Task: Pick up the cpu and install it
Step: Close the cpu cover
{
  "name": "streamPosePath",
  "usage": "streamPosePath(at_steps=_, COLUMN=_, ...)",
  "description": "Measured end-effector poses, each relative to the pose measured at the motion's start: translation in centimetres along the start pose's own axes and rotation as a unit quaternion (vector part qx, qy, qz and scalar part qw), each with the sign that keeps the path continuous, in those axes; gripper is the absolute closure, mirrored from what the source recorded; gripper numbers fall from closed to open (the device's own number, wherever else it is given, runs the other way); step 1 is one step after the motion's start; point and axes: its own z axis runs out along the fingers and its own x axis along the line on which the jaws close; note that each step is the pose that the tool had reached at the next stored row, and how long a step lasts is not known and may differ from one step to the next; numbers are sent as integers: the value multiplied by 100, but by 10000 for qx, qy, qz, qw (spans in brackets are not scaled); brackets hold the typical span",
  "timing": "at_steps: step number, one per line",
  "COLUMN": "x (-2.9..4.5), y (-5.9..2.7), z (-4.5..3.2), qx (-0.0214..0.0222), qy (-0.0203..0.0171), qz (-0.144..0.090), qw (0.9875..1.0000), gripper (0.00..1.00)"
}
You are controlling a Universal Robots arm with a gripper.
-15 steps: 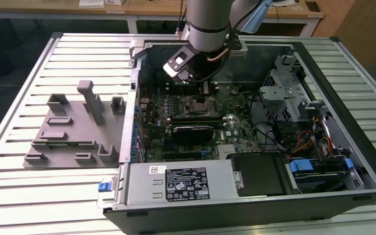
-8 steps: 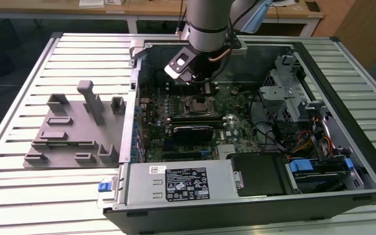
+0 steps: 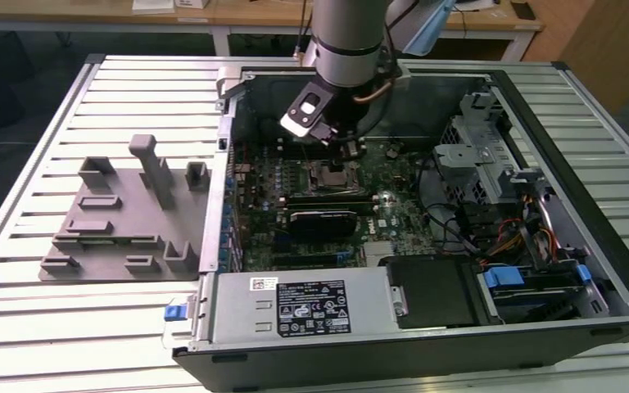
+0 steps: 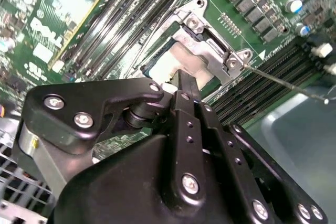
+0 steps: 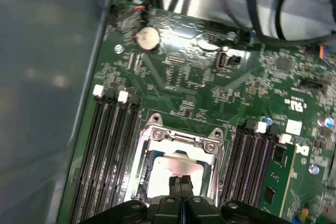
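Motherboard (image 5: pixel 210 77) inside open case (image 3: pixel 402 362), jaws pressed together over cpu (image 5: pixel 163 174), socket frame (image 5: pixel 181 139) edging it closely.

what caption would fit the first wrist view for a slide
Shut gripper poised over the silver cpu inside the socket frame, memory slots on either side

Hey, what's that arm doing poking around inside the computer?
A robot arm reaches into an open computer case to install a cpu. The silver-topped chip lies within the socket frame on the motherboard. The gripper is right over it, jaws closed together, tips at the chip's top.
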Motion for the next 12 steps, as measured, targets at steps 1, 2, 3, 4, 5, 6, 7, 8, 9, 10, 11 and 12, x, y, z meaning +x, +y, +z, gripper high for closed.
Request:
streamPosePath(at_steps=1, x=0, y=0, z=0, qx=-1, qy=1, qz=-90, qw=10000, gripper=89)
streamPosePath(at_steps=2, x=0, y=0, z=1, qx=-2, qy=3, qz=-180, qw=9998, gripper=89)
streamPosePath(at_steps=3, x=0, y=0, z=1, qx=-3, qy=5, qz=-270, qw=9996, gripper=89)
streamPosePath(at_steps=4, x=0, y=0, z=2, qx=-5, qy=6, qz=-359, qw=9994, gripper=89)
streamPosePath(at_steps=5, x=0, y=0, z=2, qx=-6, qy=8, qz=-450, qw=9990, gripper=89)
streamPosePath(at_steps=6, x=0, y=0, z=2, qx=-7, qy=9, qz=-539, qw=9985, gripper=89)
streamPosePath(at_steps=7, x=0, y=0, z=3, qx=-8, qy=11, qz=-629, qw=9980, gripper=89)
streamPosePath(at_steps=8, x=0, y=0, z=4, qx=-9, qy=13, qz=-719, qw=9974, gripper=89)
streamPosePath(at_steps=9, x=0, y=0, z=4, qx=-10, qy=14, qz=-814, qw=9967, gripper=89)
streamPosePath(at_steps=10, x=0, y=0, z=5, qx=-12, qy=16, qz=-904, qw=9959, gripper=89)
streamPosePath(at_steps=11, x=0, y=0, z=5, qx=-13, qy=18, qz=-995, qw=9950, gripper=89)
streamPosePath(at_steps=12, x=0, y=0, z=6, qx=-14, qy=19, qz=-1085, qw=9941, gripper=89)
